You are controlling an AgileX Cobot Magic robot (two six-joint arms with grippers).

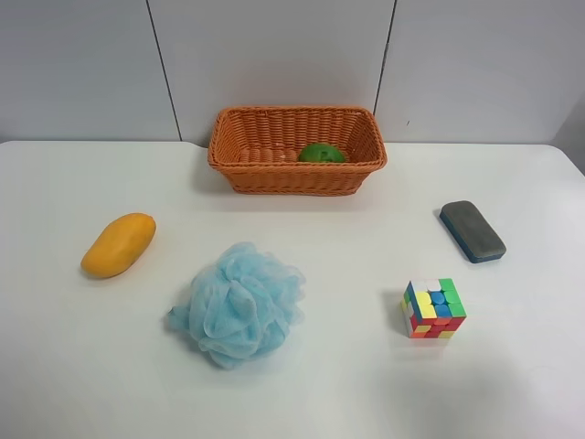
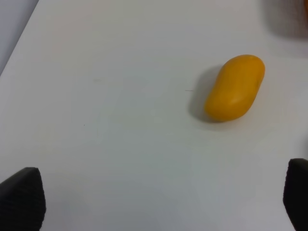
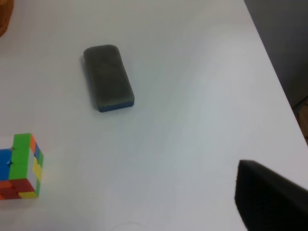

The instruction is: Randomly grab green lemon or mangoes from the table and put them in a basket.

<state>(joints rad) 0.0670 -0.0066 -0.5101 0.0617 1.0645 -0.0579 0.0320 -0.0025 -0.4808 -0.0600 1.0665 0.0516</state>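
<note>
Landmark: the basket (image 1: 297, 165), at the rear of the bench (image 1: 302, 384). The mango (image 1: 118, 244) lies in front of it and well off to the exterior high view's left, loose on the surface, so it remains to be collected. The left hand (image 2: 154, 192) hovers near the mango, fingertips wide apart, holding nothing. The green lemon (image 1: 321, 153) sits inside the basket. The right hand (image 3: 269, 197) shows one finger only; its state cannot be told.
</note>
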